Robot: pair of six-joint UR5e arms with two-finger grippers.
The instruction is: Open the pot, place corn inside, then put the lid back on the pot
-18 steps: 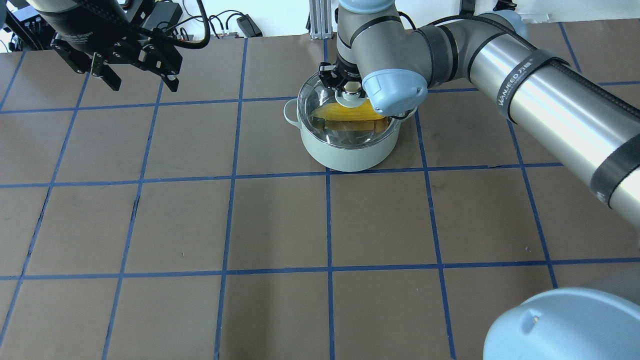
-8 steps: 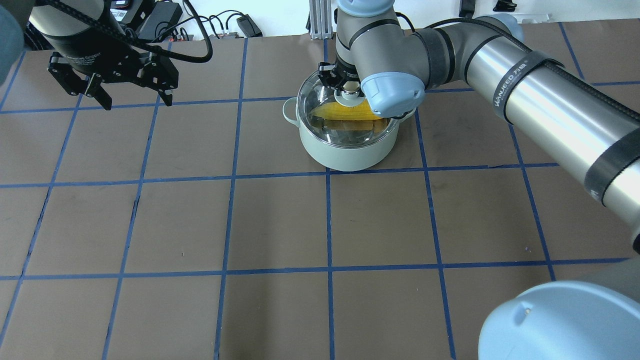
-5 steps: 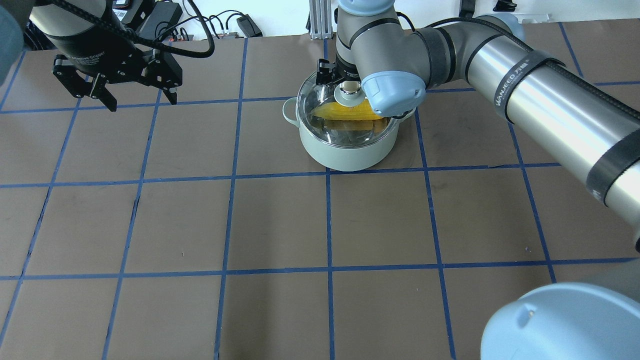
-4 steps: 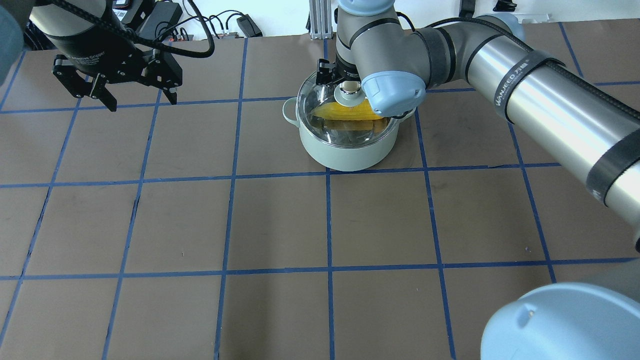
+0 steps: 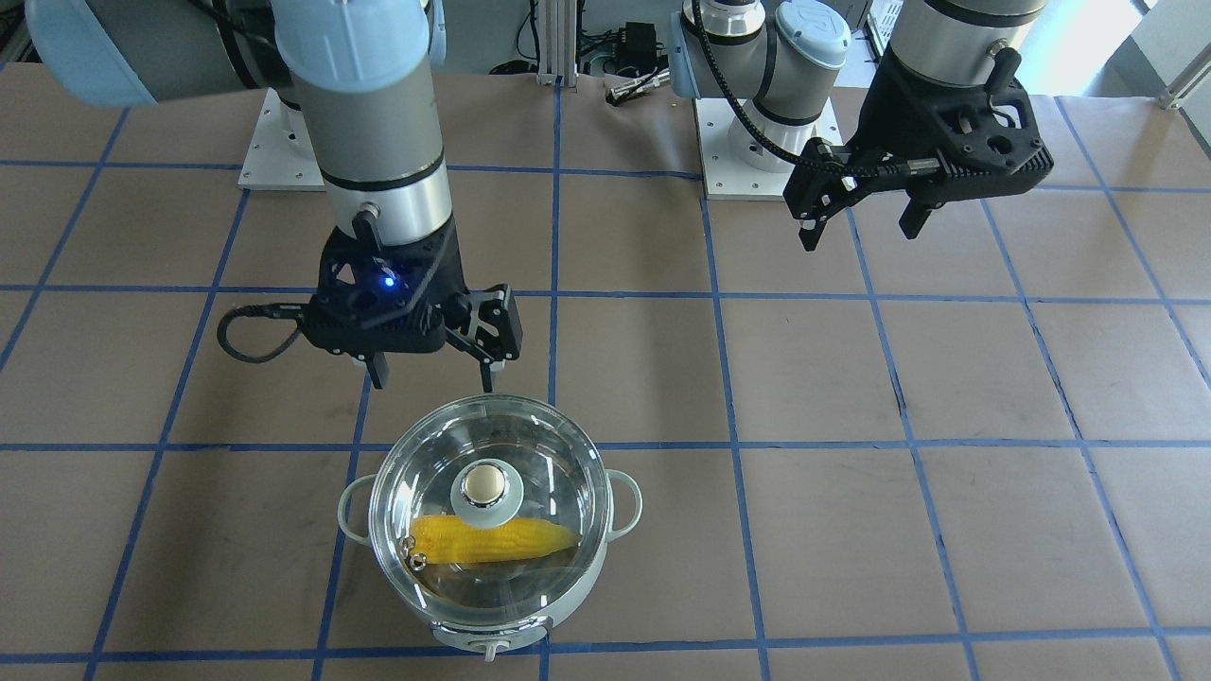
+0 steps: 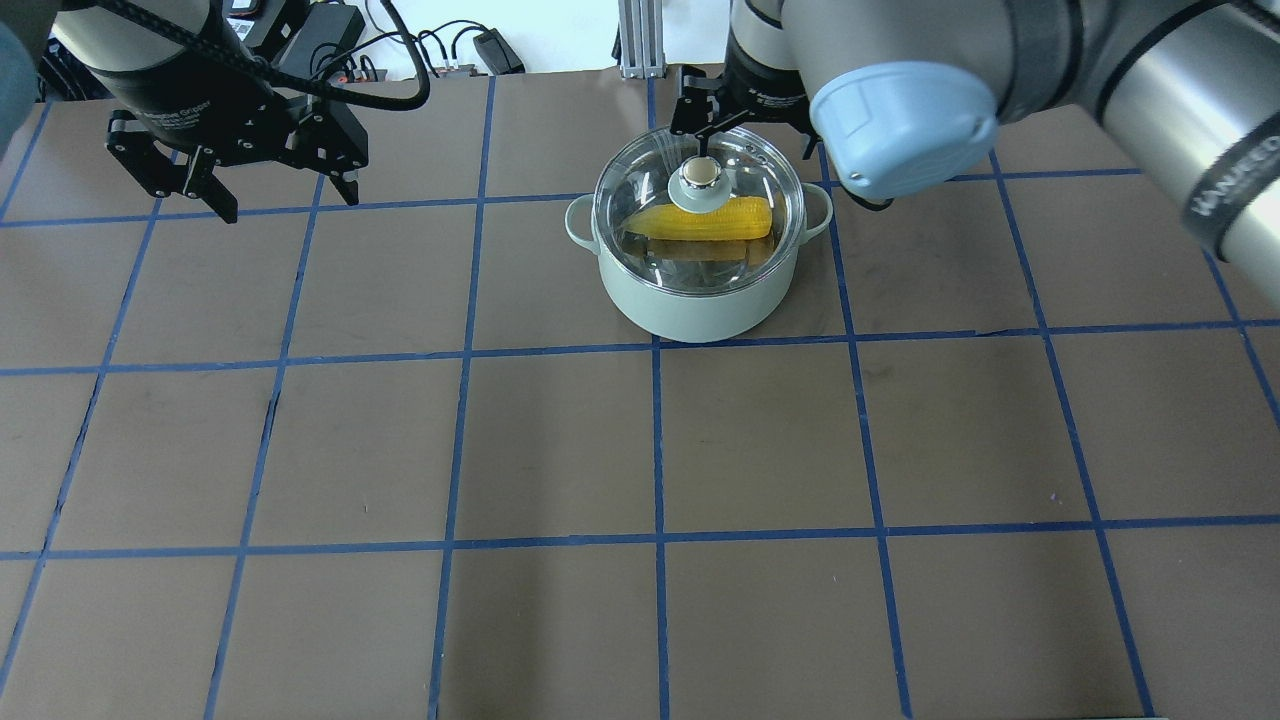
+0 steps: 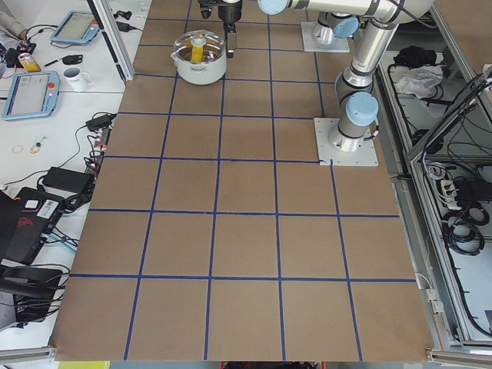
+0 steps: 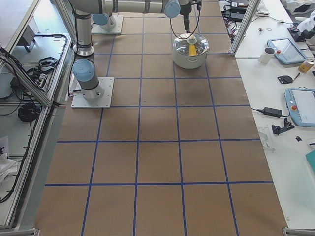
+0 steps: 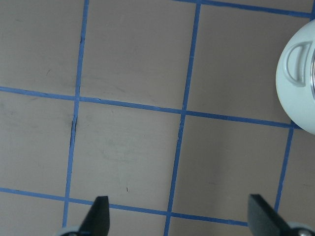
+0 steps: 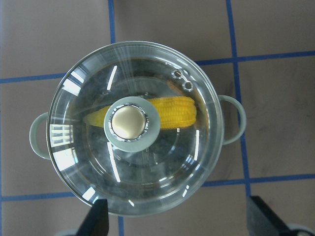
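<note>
The mint-green pot (image 5: 568,605) stands on the table with the clear glass lid (image 5: 549,463) seated on it. The yellow corn (image 5: 492,539) lies inside, seen through the glass. My right gripper (image 5: 432,378) is open and empty, raised above the lid's beige knob (image 5: 486,484) and not touching it. In the right wrist view the lid (image 10: 78,162), knob (image 10: 128,123) and corn (image 10: 174,112) lie straight below its fingers (image 10: 96,219). My left gripper (image 5: 861,235) is open and empty, far off to the side. Overhead, the pot (image 6: 690,305), right gripper (image 6: 745,135) and left gripper (image 6: 288,203) show.
The brown paper table (image 6: 560,450) carries a blue tape grid. The left wrist view shows the pot's side handle (image 9: 298,69) at its right edge. Cables and power bricks (image 6: 440,45) lie beyond the far edge. Side benches hold tablets and mugs (image 8: 295,49).
My right gripper has let go of the lid knob and risen above the pot. The lid stays on the pot over the corn. The left gripper has hardly moved.
</note>
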